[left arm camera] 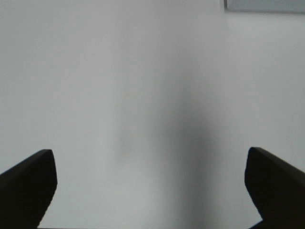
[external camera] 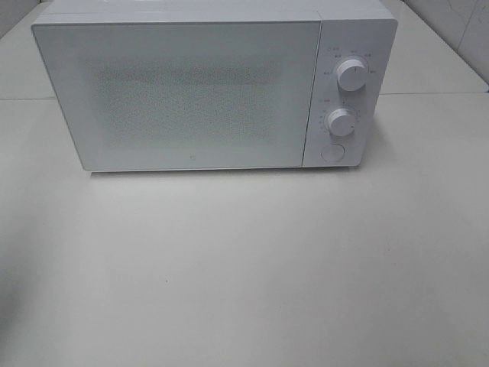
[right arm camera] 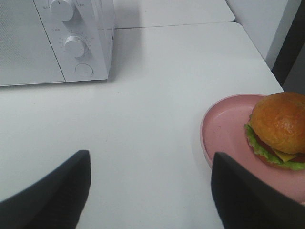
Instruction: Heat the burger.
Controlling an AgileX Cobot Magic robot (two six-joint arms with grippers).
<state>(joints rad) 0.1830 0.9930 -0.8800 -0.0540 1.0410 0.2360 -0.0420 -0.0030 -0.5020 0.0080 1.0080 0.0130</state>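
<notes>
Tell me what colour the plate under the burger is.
Pink. The plate holding the burger shows best in the right wrist view.

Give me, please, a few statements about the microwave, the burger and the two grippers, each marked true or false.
1. The microwave door is shut. True.
2. The burger lies on a pink plate. True.
3. The burger is already inside the microwave. False: it sits on the plate out on the white table.
4. The left gripper is closed on the plate. False: its jaws stand wide apart over bare table.
5. The right gripper holds nothing. True.
6. The microwave has three knobs. False: two knobs and a round button below.
</notes>
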